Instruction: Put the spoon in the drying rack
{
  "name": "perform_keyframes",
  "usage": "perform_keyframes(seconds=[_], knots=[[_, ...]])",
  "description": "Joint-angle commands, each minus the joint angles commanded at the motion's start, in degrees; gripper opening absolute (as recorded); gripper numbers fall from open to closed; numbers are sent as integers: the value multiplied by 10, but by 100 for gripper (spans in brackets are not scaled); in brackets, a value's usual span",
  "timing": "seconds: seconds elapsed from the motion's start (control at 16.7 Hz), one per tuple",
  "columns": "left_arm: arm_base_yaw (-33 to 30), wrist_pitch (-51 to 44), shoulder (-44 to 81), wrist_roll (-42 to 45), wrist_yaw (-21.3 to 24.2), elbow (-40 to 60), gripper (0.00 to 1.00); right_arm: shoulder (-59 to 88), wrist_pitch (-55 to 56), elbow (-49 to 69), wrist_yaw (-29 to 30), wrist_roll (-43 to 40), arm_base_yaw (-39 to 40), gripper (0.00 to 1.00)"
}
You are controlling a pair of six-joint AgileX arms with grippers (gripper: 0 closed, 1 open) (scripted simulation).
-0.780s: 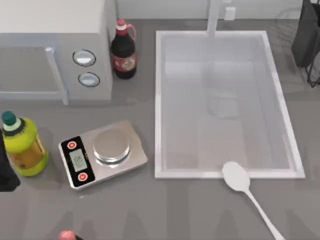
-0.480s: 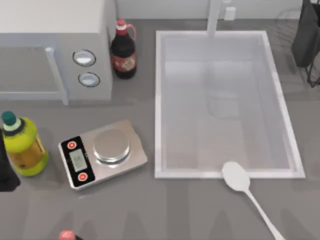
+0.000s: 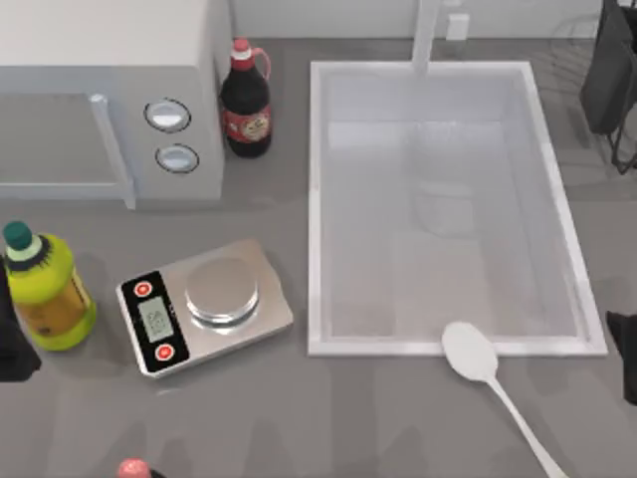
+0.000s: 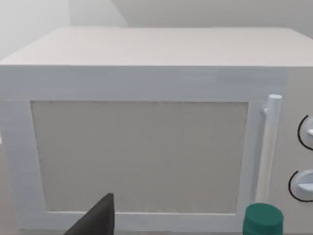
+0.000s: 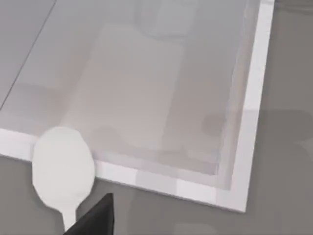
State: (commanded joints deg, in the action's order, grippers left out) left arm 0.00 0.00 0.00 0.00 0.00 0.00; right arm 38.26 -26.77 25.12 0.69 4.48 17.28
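One spoon (image 3: 476, 359) lies untouched on the desk (image 3: 299, 418), its bowl resting over the sink's (image 3: 318, 199) near rim and its handle running toward the near right corner. At the right edge, the right tool (image 3: 625, 351) comes into view; I cannot tell whether either tool is open or closed. The left arm sits parked at far left. This looks like the approach step; next, the right tool must lower over the handle, then carry it to the drying rack (image 3: 622, 149) at far right.

My top camera looks down at a slant over the grey table (image 3: 299, 418), taking in microwave (image 3: 100, 90), sink (image 3: 318, 199) and spoon (image 3: 470, 354). My left wrist camera faces the microwave (image 4: 142, 147) door, level and close. My right wrist camera tilts down, near the sink's (image 5: 249, 98) front corner and the spoon's (image 5: 62, 166) bowl, both shared with the top view.
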Motion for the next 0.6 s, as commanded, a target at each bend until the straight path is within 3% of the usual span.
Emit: perform_keyframes(seconds=[0.6], knots=[[0,0,0,0,0,0,100,416,-283,264,7,47,181,100]])
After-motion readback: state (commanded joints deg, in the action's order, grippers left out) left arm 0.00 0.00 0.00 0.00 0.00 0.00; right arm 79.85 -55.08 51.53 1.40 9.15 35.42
